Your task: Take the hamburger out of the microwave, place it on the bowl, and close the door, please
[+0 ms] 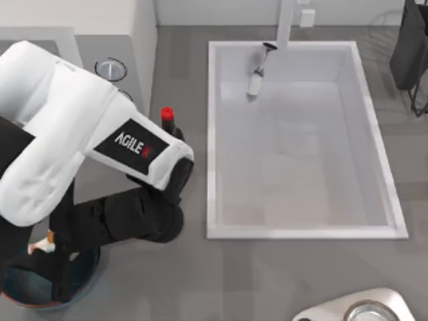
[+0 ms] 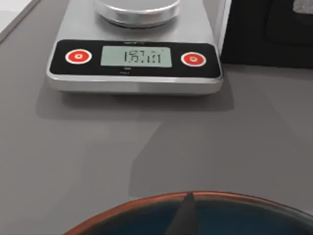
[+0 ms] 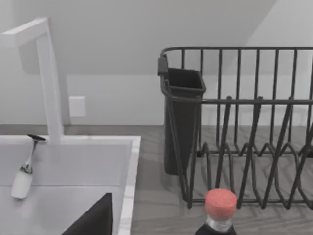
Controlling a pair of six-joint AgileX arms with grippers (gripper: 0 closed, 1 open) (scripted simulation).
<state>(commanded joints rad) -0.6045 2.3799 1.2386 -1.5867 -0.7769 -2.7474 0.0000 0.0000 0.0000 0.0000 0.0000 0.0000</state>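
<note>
Left arm (image 1: 73, 147) reaches down over the near-left corner of the desk (image 1: 194, 274), its dark wrist above the bowl (image 1: 90, 267), blue-teal with a brownish-orange rim, at the top view's bottom left. Left claw (image 1: 47, 257) sits over the bowl; how far open it is cannot be told, the arm covers it. The hamburger (image 1: 41, 246) shows as a small whitish-tan bit with an orange speck at the bowl's left rim, right by the claw; held or resting in the bowl, cannot tell. Left wrist view: bowl rim (image 2: 161, 201) close below, one dark fingertip (image 2: 183, 215) pointing over the blue inside, and past it on the desk a steel kitchen scale (image 2: 134, 58) with a lit display and two red buttons, well apart from the bowl. The microwave (image 1: 114, 40) is at the top-left, grey panel with a round silver dial showing beside the arm; door state not visible. A dark bottle with a red cap (image 1: 167, 119) stands between the microwave and the white sink (image 1: 214, 134). Sink holds a small brush (image 1: 257, 77) near the white faucet (image 1: 287, 20). Right wrist view: sink, faucet, black dish rack (image 3: 234, 127) with a cup holder, red-capped bottle near. Right claw's state cannot be told.
</note>
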